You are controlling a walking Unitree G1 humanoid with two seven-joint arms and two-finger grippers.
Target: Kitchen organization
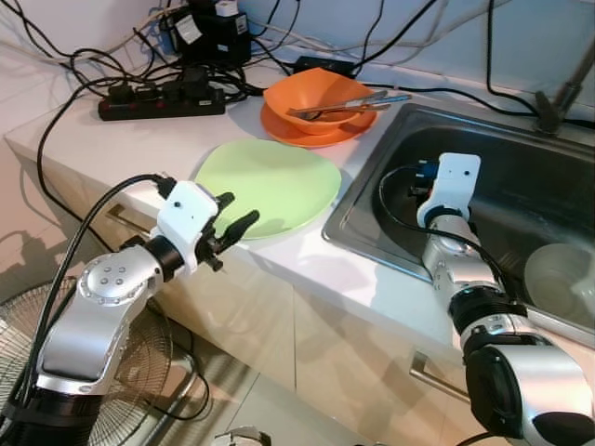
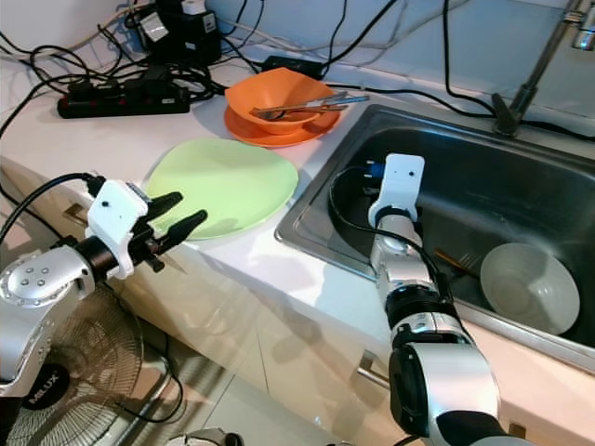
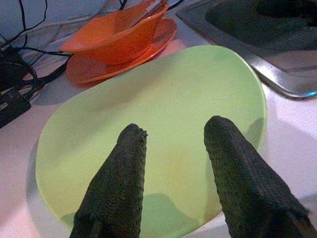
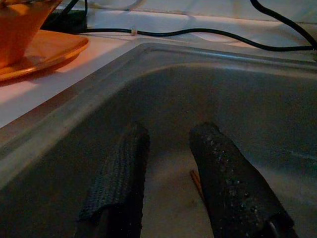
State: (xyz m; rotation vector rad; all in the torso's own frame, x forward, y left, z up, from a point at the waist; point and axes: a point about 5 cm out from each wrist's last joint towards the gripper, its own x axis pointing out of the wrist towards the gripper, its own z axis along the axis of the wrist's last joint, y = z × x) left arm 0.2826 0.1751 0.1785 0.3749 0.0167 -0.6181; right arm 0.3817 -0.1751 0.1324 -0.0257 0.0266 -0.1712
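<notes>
1. On the white counter (image 1: 307,269), the green plate (image 1: 270,184) lies flat between the power strip (image 1: 163,100) and the sink (image 1: 483,139), near the front edge.
2. Left gripper (image 1: 234,223) hovers at the plate's near rim, fingers (image 3: 119,183) parted to a medium gap, holding nothing. Plate lies straight ahead of it, slightly below the tips.
3. Plate is a rounded, slightly irregular shape with no clear long axis; the near rim is the only easy grab point, I'd say.
4. Right gripper (image 4: 166,163) is down inside the sink, fingers apart, empty. A thin stick-like thing (image 4: 196,182) lies on the sink floor just ahead of it; can't tell what it is.
5. Pale bowl (image 2: 528,286) sits in the sink, to the right of the right arm.
6. Orange bowl (image 1: 321,100) with cutlery (image 1: 349,107) sits on an orange plate (image 1: 316,130), behind the green plate.
7. Left arm is clearly nearer the green plate; likely next step is pinching its near rim.
</notes>
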